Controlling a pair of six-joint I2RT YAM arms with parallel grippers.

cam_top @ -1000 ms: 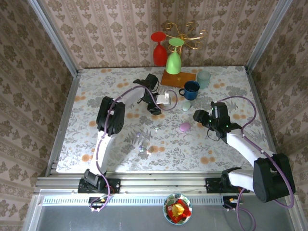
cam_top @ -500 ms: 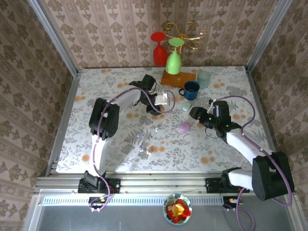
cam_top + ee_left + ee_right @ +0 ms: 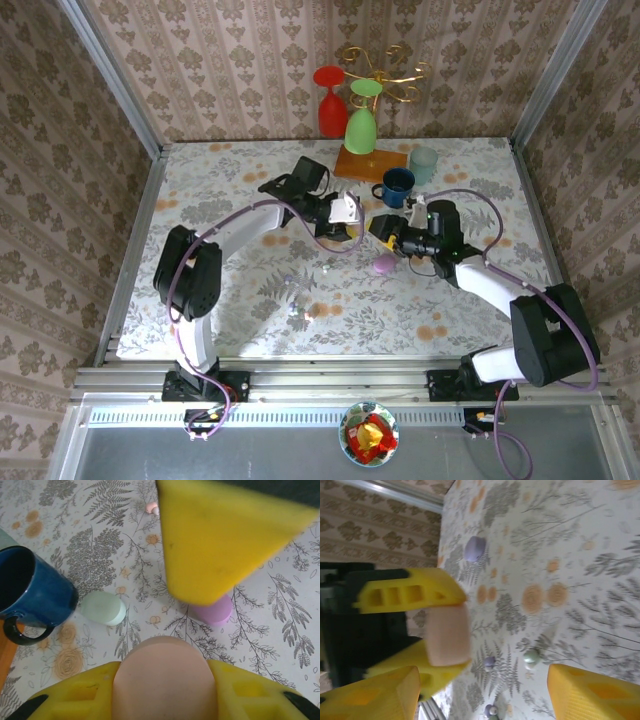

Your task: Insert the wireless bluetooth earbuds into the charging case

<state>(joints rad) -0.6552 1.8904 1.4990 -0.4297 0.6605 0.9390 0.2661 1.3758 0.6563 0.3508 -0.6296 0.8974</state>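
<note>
two tools: left tool [image 3: 346, 210] and right tool [image 3: 382, 229] close together at mid-bench, near the blue mug [image 3: 397, 186]
left tool: clamped on a peach case [image 3: 165, 677], above the bench [image 3: 230, 170]
right tool: fingers spread wide, holding nothing, facing the peach case
earbuds: loose on the bench, a purple one [image 3: 489, 662] near a whitish one [image 3: 531, 656]
other cases: pink case [image 3: 212, 612] and mint case [image 3: 103, 608] on the bench

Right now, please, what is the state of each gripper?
Left gripper: closed, holding the peach case.
Right gripper: open, holding nothing.
</note>
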